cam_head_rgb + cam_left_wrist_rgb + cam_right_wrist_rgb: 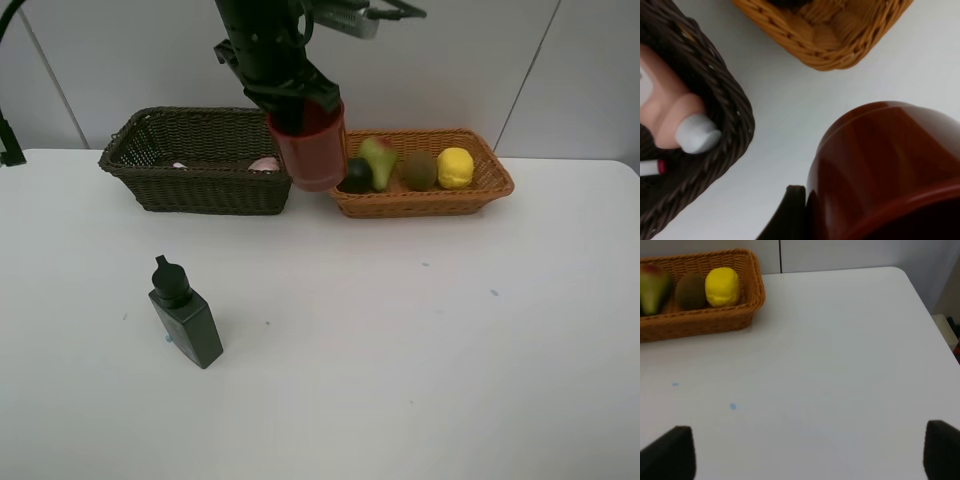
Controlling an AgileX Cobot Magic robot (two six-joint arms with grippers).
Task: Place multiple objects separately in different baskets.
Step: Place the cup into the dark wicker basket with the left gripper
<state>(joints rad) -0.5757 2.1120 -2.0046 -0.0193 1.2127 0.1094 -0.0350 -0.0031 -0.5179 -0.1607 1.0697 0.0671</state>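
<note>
A white table fills most of the exterior high view, and behind its far edge rises a pale wall crossed by thin dark seams. A few tiny blue specks dot the table's surface, two of them plain in the right wrist view, and a dark fixture shows at the far left edge of the exterior high view. In the right wrist view the table's rounded corner shows, and beyond its side edge sits some pale and dark clutter too small to make out.
</note>
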